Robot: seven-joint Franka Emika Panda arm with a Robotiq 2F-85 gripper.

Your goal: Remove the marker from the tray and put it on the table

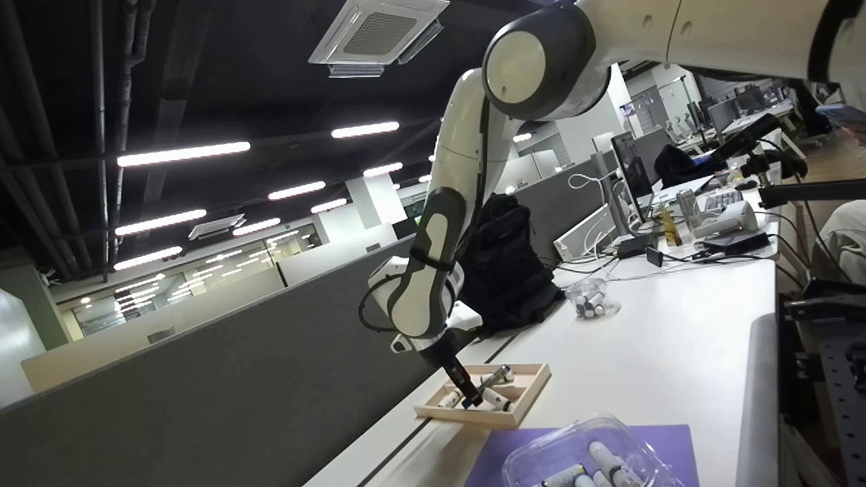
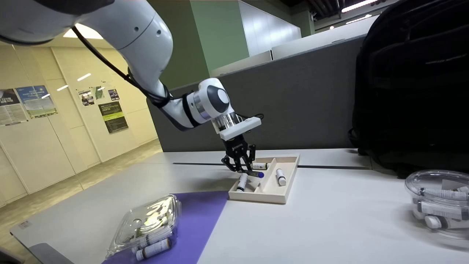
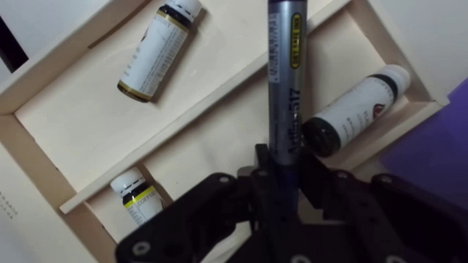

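Nearest, your gripper point(image 3: 285, 160) has its jaws clamped on the silver marker point(image 3: 287, 80), close to one dark blue end; in the wrist view the marker runs from the jaws towards 12 o'clock. It is over the tray point(image 3: 98, 131), and you cannot tell whether it touches it. A divider point(image 3: 179, 124) splits the tray in two. In one compartment you have a small bottle point(image 3: 155, 54) on its side at 10 o'clock in the wrist view. The other compartment holds two more, also lying down: a dark-bottomed bottle point(image 3: 356, 109) at 3 o'clock and a yellow-banded bottle point(image 3: 139, 197) at 8 o'clock, partly hidden by your gripper.

Just beside the tray, at 4 o'clock from it in an exterior view, a purple sheet point(image 1: 666, 439) lies on the white tabletop point(image 1: 663, 345). At least partly on the sheet you have a clear box point(image 1: 568, 436) with several labelled bottles point(image 1: 605, 461) visible in it. Farther off in an exterior view stand a black backpack point(image 1: 511, 264), at 12 o'clock from the tray, and a round clear tub point(image 1: 582, 287), between 1 and 2 o'clock, holding a cluster of bottles point(image 1: 590, 308).
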